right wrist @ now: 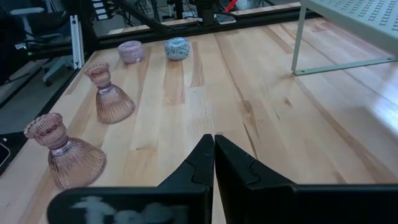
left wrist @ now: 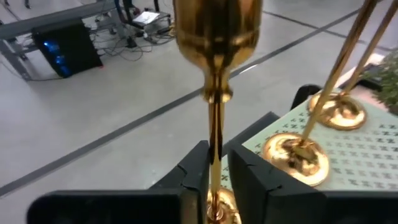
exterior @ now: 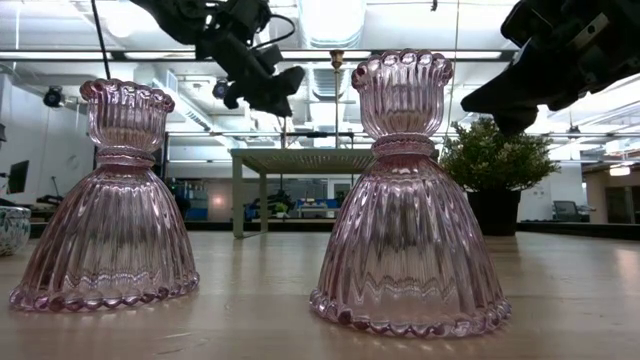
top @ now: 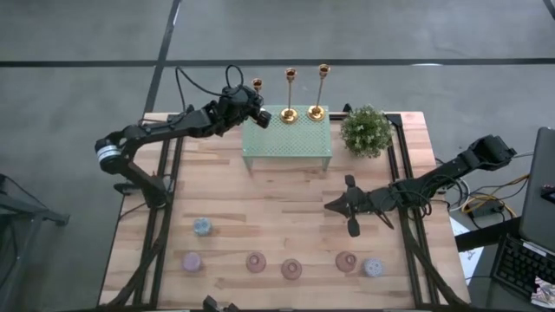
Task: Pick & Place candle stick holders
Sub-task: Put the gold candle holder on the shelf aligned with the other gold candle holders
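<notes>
Three slim shiny gold metal candle stick holders stand w/ their round bases on a pale green perforated metal shelf (top: 287, 143) at the far middle of the light wooden table (top: 277, 221). The shortest candle stick holder (top: 257, 85) is at the shelf's far left corner. The middle candle stick holder (top: 290, 95) is just right of it. The tallest candle stick holder (top: 320, 91) is just right again, near a small green potted plant (top: 365, 130) on the table beside the shelf.

The left gripper (top: 251, 111) reaches over the shelf's left corner. In the left wrist view its dark fingers (left wrist: 196, 180) sit close on either side of the shortest holder's thin stem (left wrist: 216, 134), jaws narrow around it. Whether the pads actually press the stem or stand just off it can't be told. The other two holders' bases (left wrist: 295, 155) show beyond on the green top, apart from the gripper.

The right gripper (top: 334, 206) hangs over the table's centre-right, in front of the shelf, jaws fully closed on nothing; the fingertips (right wrist: 214, 144) meet in the right wrist view.

Along the table's near part: pink ribbed glass holders (top: 256, 262), one bluish patterned small cup (top: 202, 227) at left, another (top: 373, 267) at right. In the low view two pink ribbed glass pieces (exterior: 405, 200) stand closest to the camera.
</notes>
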`<state>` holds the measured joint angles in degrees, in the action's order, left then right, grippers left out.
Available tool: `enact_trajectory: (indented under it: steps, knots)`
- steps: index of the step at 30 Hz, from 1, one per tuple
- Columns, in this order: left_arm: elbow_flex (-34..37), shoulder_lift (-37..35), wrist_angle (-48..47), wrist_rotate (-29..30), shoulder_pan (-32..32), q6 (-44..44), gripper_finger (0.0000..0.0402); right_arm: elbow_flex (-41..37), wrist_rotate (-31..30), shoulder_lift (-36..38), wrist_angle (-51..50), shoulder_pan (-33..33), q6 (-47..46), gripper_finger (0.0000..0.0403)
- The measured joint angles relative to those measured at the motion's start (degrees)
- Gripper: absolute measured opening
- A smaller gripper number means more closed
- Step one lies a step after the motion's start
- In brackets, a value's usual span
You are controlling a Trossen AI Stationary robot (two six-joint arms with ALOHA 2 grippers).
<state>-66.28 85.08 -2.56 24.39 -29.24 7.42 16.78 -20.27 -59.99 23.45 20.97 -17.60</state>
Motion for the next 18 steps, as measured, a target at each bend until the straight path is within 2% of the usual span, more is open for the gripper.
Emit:
enact_trajectory:
  steps: [5, 11, 18]
  knots:
    - [0.0, 0.5, -0.4, -4.2, 0.0, -0.1, 0.0107, -0.1, -0.7, 0.0, 0.0, 0.0, -0.3, 0.0008]
    - [0.0, 0.3, -1.5, -4.1, 0.0, -1.5, 0.014, -0.5, -0.7, 0.0, -0.1, 0.0, -0.8, 0.0008]
    - [0.0, 0.2, -2.8, -2.6, -0.1, -2.7, 0.021, -0.6, -0.8, 0.0, 0.0, 0.0, -0.9, 0.0008]
